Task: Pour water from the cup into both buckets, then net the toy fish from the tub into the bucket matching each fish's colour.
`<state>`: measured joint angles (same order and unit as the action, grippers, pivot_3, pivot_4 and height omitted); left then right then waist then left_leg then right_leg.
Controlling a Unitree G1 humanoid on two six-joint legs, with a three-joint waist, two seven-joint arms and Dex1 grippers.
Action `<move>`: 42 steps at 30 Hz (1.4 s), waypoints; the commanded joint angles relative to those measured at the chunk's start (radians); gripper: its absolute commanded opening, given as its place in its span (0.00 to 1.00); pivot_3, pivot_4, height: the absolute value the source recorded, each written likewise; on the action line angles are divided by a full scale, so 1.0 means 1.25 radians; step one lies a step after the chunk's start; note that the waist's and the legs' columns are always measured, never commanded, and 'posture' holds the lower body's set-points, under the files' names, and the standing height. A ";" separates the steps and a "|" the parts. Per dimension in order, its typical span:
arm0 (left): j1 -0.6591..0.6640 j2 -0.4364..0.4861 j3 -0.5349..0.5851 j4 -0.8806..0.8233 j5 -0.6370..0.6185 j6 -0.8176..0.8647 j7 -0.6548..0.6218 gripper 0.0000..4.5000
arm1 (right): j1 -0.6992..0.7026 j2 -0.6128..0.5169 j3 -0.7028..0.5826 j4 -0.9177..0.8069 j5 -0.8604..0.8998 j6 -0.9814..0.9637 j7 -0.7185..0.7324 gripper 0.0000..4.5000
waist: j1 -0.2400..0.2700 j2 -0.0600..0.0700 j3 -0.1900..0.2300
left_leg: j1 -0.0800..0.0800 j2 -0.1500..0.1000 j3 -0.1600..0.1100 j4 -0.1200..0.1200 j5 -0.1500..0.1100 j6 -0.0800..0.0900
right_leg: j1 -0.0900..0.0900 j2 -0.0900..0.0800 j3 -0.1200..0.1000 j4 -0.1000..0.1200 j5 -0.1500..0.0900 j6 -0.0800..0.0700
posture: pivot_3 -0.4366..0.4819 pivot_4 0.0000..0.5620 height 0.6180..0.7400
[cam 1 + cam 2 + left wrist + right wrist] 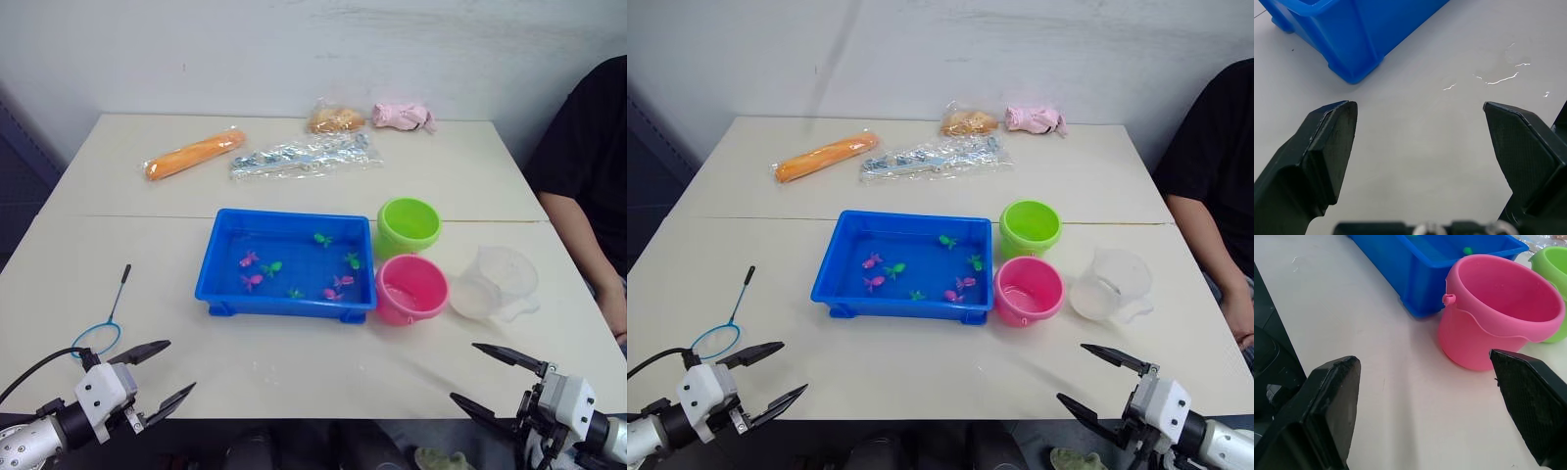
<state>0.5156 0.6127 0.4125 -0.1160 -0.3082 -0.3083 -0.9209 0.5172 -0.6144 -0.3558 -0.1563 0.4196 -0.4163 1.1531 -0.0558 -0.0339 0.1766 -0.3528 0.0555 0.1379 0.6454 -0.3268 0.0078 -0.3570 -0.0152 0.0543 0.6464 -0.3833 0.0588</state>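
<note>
Two grippers, left [147, 377] and right [495, 381], hover spread and empty at the near table edge. The cup [495, 284] stands right of the pink bucket [411, 289], green bucket [408, 225] just beyond, tub [286, 264] with fish [252, 281] left of both. Best the right gripper take the cup's handle, keeping it level. The net [101, 328] lies near left; snack packets far off; a person's arm [578, 225] crowds the right edge

A pale cream table [127, 225] is filling most of the space, a thin seam running across it from left to right. Behind its far edge a plain white wall [294, 49] is standing, scuffed in places. A person in a black top [588, 176] is sitting at the right side.
</note>
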 commanded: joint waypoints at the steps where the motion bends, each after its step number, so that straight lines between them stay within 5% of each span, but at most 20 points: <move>1: -0.006 0.012 0.004 -0.043 -0.026 0.011 -0.001 0.99 | -0.003 0.004 -0.005 -0.017 0.013 -0.002 -0.023 1.00 | 0.000 0.000 0.000 | 0.000 0.000 0.000 0.000 0.000 0.000 | 0.000 0.000 0.000 0.000 0.000 0.000 | 0.48 0.27 1.00; 9: -0.079 0.075 -0.086 -0.297 -0.258 0.292 -0.033 0.99 | 0.064 0.121 -0.108 -0.127 0.113 0.170 -0.277 1.00 | 0.004 0.002 -0.001 | 0.000 0.000 -0.001 0.000 0.002 -0.004 | 0.000 0.000 -0.001 0.001 0.000 0.000 | 0.48 0.27 1.00; 20: -0.323 0.077 -0.195 -0.374 -0.315 0.440 -0.001 0.99 | -0.047 0.375 -0.025 -0.187 -0.027 0.287 -0.680 1.00 | -0.009 0.009 -0.005 | 0.001 0.001 0.000 0.000 0.006 -0.010 | -0.002 0.003 0.002 0.007 0.000 0.000 | 0.48 0.27 1.00; 29: -0.358 0.066 -0.191 -0.359 -0.304 0.453 -0.003 0.99 | -0.105 0.399 -0.068 -0.134 -0.074 0.303 -0.824 1.00 | -0.003 0.011 -0.005 | 0.000 0.001 0.000 0.000 0.006 -0.010 | -0.004 0.003 0.002 0.007 0.000 0.000 | 0.48 0.27 1.00; 42: -0.388 0.061 -0.207 -0.356 -0.300 0.467 -0.009 0.99 | -0.154 0.401 -0.064 -0.058 -0.087 0.329 -0.888 1.00 | -0.005 0.011 -0.005 | 0.000 0.001 0.000 0.000 0.006 -0.010 | -0.004 0.004 0.002 0.007 0.000 0.000 | 0.48 0.27 1.00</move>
<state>0.0443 0.6875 0.1547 -0.5431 -0.6787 0.2783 -0.9239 0.3282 -0.1139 -0.4156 -0.2218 0.3130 0.0052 0.0533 -0.0616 -0.0200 0.1709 -0.3531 0.0563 0.1382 0.6458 -0.3196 -0.0046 -0.3619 -0.0104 0.0569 0.6550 -0.3838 0.0586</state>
